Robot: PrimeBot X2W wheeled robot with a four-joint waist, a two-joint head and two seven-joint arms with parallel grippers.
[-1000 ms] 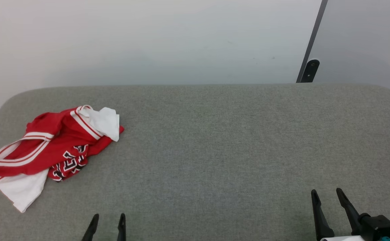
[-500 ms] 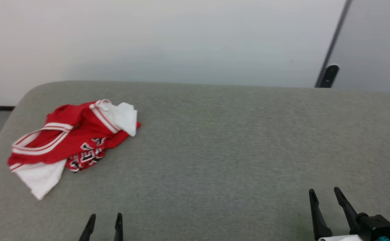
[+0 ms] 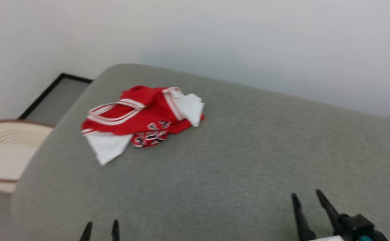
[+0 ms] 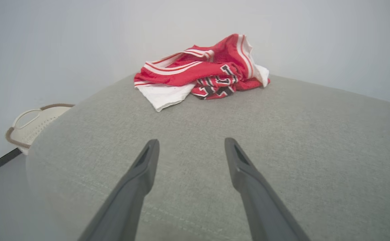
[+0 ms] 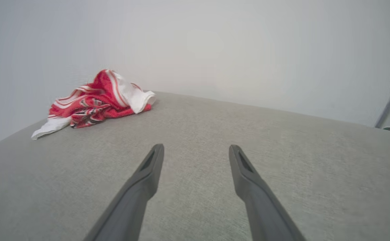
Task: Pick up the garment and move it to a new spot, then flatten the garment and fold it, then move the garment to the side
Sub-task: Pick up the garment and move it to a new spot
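2 empty pincers, the left gripper and the right gripper, hung with fingers spread wide above the near edge of the table, likely ready to reach the crumpled garment lying well apart near its far-left corner.

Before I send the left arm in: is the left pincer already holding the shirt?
No, the shirt lies crumpled on the grey table, well apart from the open left pincer.
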